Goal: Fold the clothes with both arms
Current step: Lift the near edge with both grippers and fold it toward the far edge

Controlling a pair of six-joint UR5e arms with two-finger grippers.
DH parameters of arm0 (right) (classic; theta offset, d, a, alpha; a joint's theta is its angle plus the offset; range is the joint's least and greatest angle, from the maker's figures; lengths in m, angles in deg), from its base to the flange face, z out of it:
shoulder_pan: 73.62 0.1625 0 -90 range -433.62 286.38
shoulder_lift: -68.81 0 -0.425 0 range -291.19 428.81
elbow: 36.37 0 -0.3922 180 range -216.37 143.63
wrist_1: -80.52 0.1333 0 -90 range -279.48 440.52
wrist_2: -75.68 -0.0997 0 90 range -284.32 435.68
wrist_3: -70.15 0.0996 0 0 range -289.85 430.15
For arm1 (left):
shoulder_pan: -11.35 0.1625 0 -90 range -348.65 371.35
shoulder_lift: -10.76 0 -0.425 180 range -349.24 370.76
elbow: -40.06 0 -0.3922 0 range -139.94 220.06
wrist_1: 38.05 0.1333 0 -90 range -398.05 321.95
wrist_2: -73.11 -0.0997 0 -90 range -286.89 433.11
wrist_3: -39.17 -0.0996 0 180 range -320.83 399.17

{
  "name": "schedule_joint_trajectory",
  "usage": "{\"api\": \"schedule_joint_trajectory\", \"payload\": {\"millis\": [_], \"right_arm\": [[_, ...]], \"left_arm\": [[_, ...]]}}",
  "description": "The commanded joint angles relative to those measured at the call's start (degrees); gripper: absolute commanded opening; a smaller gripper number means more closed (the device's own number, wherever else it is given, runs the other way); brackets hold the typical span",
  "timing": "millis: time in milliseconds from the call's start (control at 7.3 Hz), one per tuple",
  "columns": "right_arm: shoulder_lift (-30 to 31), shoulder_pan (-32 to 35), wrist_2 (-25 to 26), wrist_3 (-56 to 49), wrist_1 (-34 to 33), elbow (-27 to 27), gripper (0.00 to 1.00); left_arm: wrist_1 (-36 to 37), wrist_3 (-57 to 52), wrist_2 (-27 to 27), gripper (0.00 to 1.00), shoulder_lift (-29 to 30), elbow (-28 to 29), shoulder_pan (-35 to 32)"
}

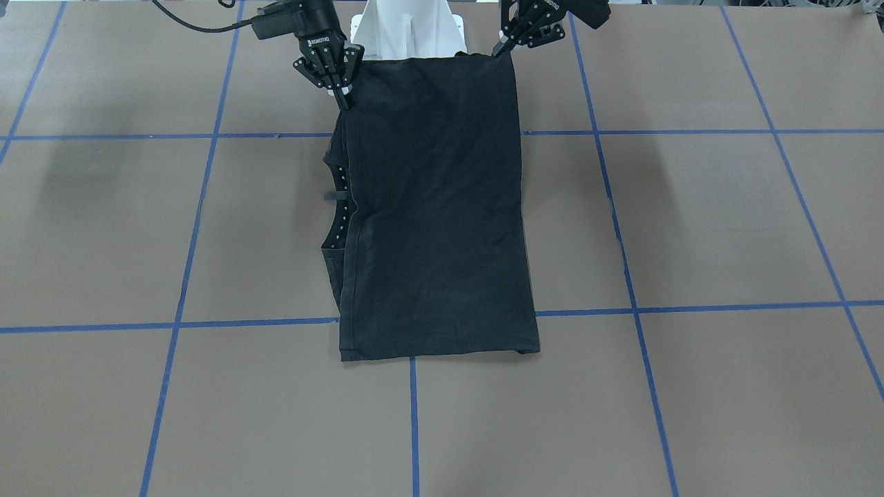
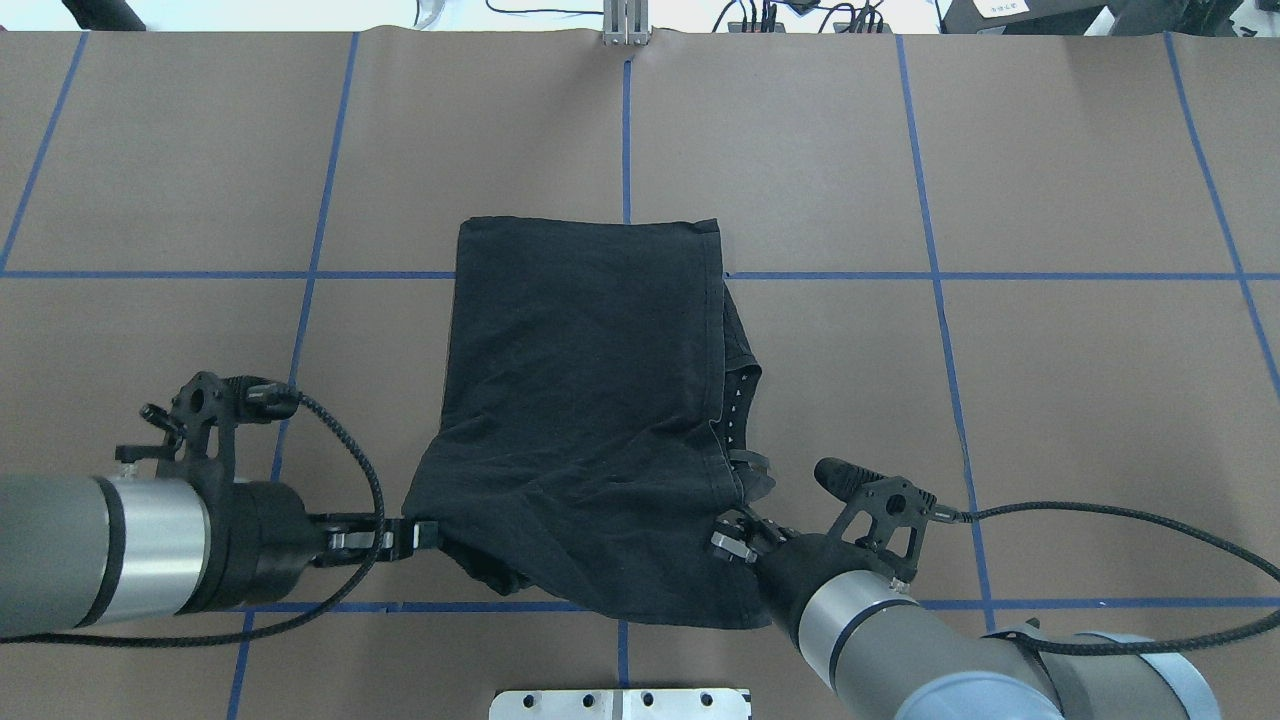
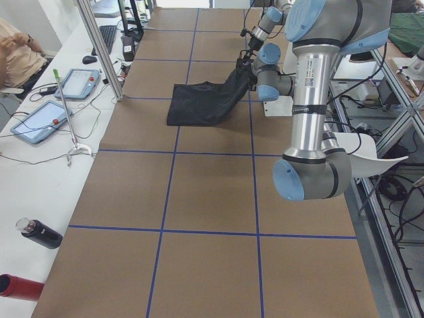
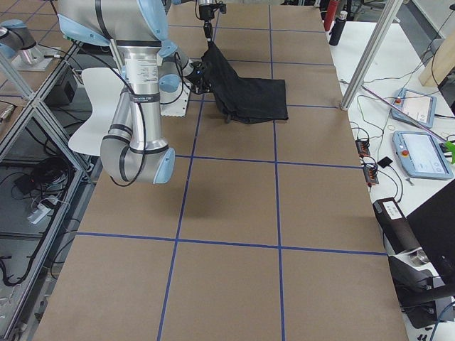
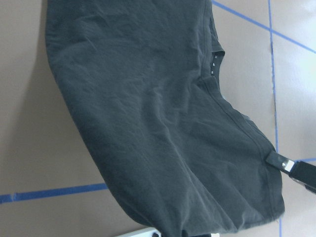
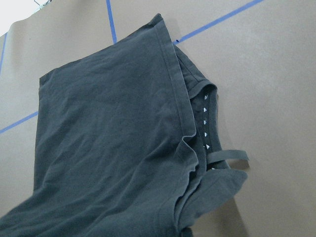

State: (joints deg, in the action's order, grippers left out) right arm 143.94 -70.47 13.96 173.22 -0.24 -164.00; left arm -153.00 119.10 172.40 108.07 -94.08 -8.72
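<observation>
The black T-shirt (image 2: 585, 400) lies folded lengthwise in the middle of the table, plain side up, with its graphic hidden. Its far end rests flat and its near end is lifted off the table. The collar with small white marks (image 2: 738, 400) sticks out on the robot's right side. My left gripper (image 2: 422, 536) is shut on the shirt's near left corner. My right gripper (image 2: 724, 530) is shut on the near right corner. In the front-facing view the left gripper (image 1: 496, 51) and the right gripper (image 1: 344, 102) hold the shirt (image 1: 435, 207) up by the white base.
The white pedestal base (image 2: 620, 703) stands at the table's near edge, just behind the lifted hem. Blue tape lines (image 2: 930, 275) grid the brown table. Operators' desks with tablets (image 3: 36, 122) and bottles (image 3: 40, 233) flank the far side, beside aluminium posts (image 4: 370, 57).
</observation>
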Motion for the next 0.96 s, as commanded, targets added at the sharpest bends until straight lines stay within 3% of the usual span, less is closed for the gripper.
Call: {"api": "schedule_joint_trajectory", "payload": {"millis": [0,411,822], "right_arm": [[-6.6,6.9,-3.8,-2.4,-0.1,6.1,0.0],[-12.4,15.5,-8.3,-6.3,-0.2,13.4,0.0],[-19.5,20.9,-9.4,-8.7,0.1,24.8,0.0]], "left_arm": [[6.0,-5.2,0.8,0.0,8.9,8.0,-6.8],[6.1,-9.1,0.8,0.0,12.1,14.9,-13.7],[5.7,-12.8,0.6,0.0,19.2,26.9,-18.1]]}}
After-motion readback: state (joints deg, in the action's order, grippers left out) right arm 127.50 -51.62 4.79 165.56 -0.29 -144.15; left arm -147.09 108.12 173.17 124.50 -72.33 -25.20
